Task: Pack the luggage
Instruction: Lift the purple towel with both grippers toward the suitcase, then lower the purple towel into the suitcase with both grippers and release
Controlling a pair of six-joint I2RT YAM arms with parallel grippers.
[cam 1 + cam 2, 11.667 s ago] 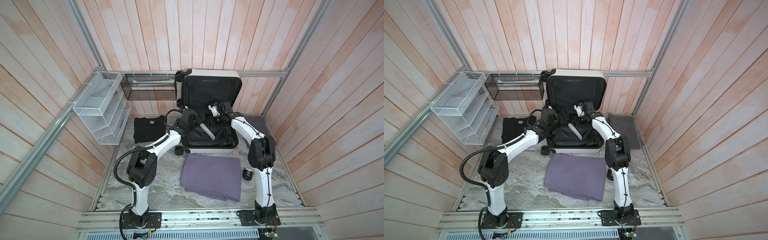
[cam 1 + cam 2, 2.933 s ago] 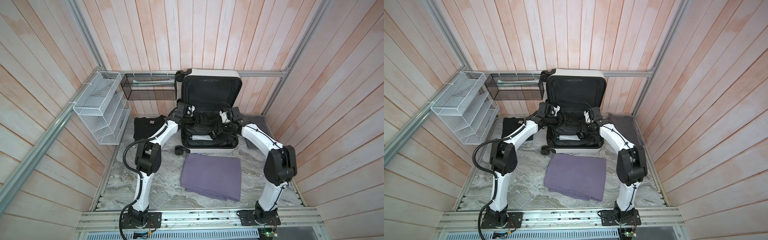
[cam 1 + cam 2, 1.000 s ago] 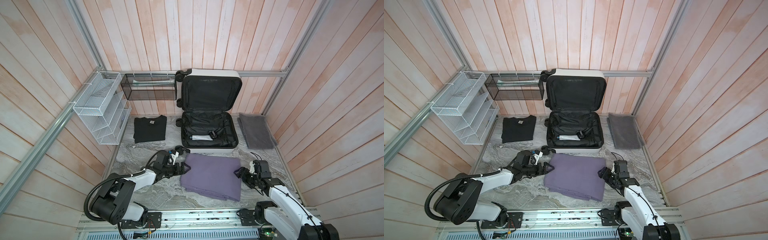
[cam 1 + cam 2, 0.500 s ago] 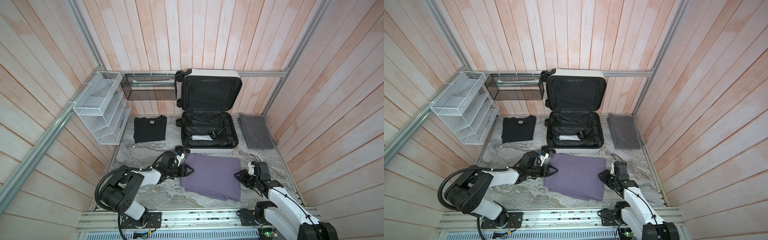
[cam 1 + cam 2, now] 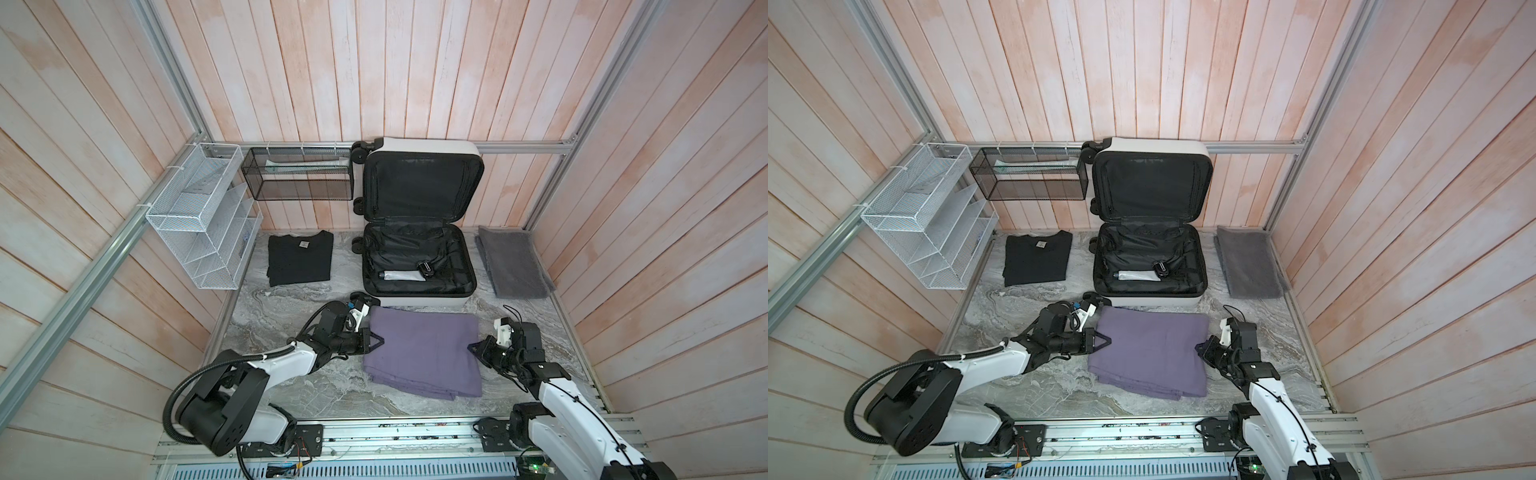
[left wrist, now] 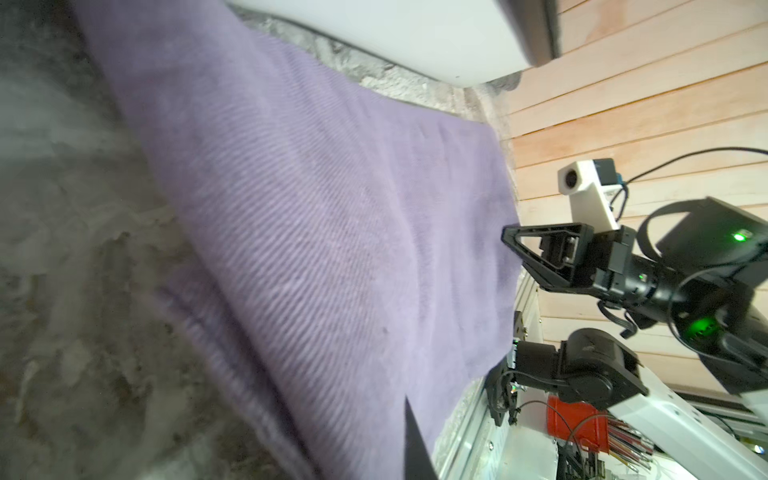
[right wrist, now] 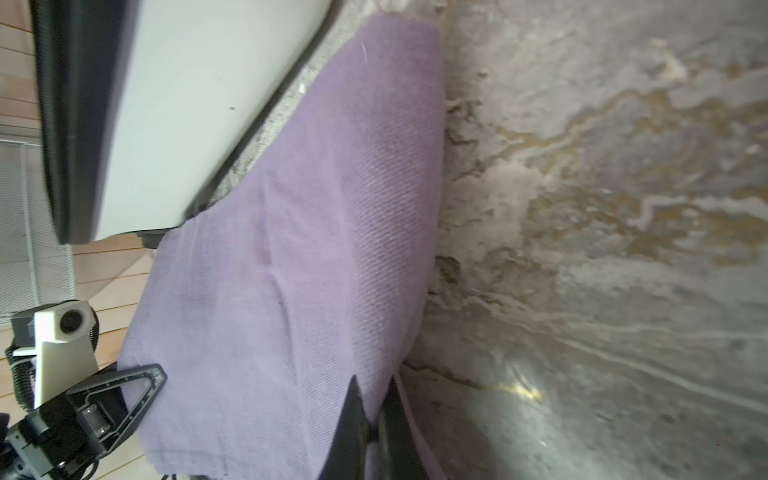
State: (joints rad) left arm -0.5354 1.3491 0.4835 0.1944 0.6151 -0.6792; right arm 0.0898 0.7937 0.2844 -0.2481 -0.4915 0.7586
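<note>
Low in the frame, both arms reach out from the front rail with forearms close to the marbled surface (image 5: 291,320) and wrists level, so the tips point at each other across the folded purple cloth (image 5: 424,353). The left end effector (image 5: 380,341) sits narrow on the cloth's left edge, with one finger on top and the other hidden beneath. The right end effector (image 5: 471,347) is closed on the right edge, and the wrist view shows its fingers (image 7: 355,415) pinching the fabric. Holding opposite edges probably lets the stack rise flat without unfolding.

Just above the cloth, at centre frame, the luggage (image 5: 419,301) lies open with its lid propped against the back wall. That leaves the lined lower half ready to be filled, and it already holds a tube (image 5: 401,274).
</note>
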